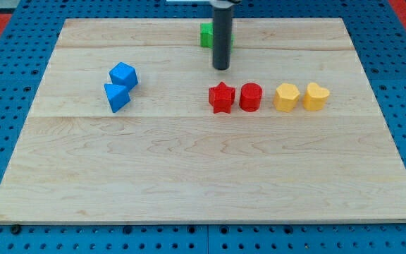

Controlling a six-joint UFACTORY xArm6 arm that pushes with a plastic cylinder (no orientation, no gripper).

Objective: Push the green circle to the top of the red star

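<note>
The red star (221, 97) lies near the board's middle. Two green blocks sit near the view's top, mostly hidden behind the dark rod, so their shapes cannot be made out. My tip (221, 68) rests on the board just below and slightly right of the green blocks, and above the red star with a gap between them.
A red cylinder-like block (251, 97) sits just off the star's right side. Two yellow blocks (287, 97) (316, 96) lie further right. Two blue blocks (123, 75) (117, 97) sit at the left. The wooden board (203, 176) lies on a blue pegboard.
</note>
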